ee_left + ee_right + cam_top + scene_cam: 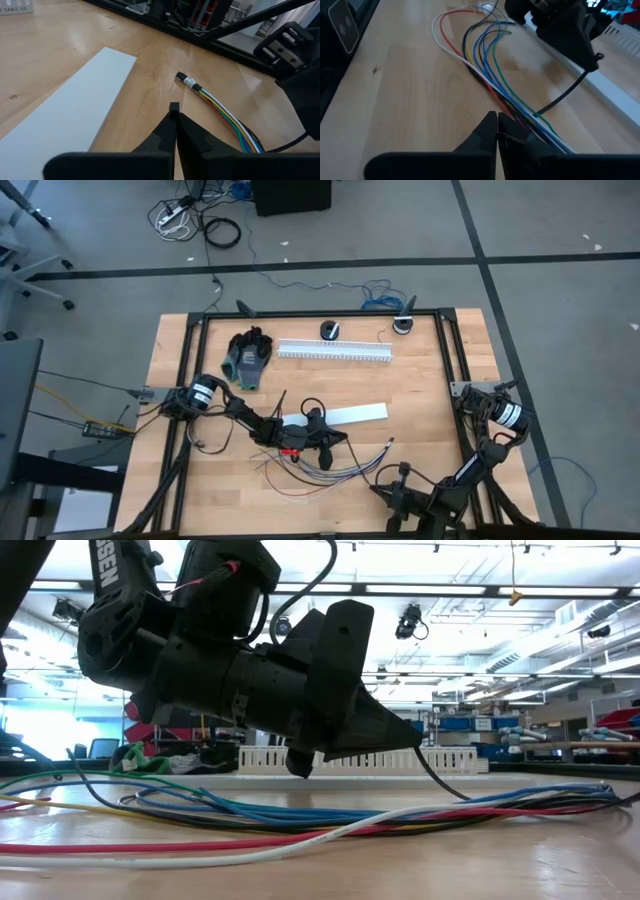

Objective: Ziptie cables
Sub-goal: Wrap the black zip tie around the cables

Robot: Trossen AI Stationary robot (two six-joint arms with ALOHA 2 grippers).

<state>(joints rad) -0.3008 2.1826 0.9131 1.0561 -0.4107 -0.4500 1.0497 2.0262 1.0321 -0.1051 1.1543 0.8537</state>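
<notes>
The cables (330, 468) are a loose bundle of thin coloured wires lying on the wooden table near its front edge. They fan out at one end (470, 30) and are gathered at a small dark plug (186, 79) at the other. My left gripper (343, 438) hovers just above the bundle, shut on a thin black ziptie (565, 90). My right gripper (496, 119) comes in low from the table's near right, shut, with its tips right beside the wires (512, 112). Nothing shows between its fingers. My left gripper pinches one end of the ziptie (173, 106) between its two fingertips, reaching nearly level from the table's left. The ziptie runs slack from the fingers (418, 745) down to the bundle, and its free end (540, 110) comes out on the near side, at my right gripper's fingertips. My right gripper has its shut fingertips against or just above the wires; I cannot tell whether they touch.
A flat white strip (345, 415) lies just behind the left gripper. A white slotted duct (335, 350) and a dark glove (248, 355) sit toward the far edge. A black frame (190, 380) borders the table.
</notes>
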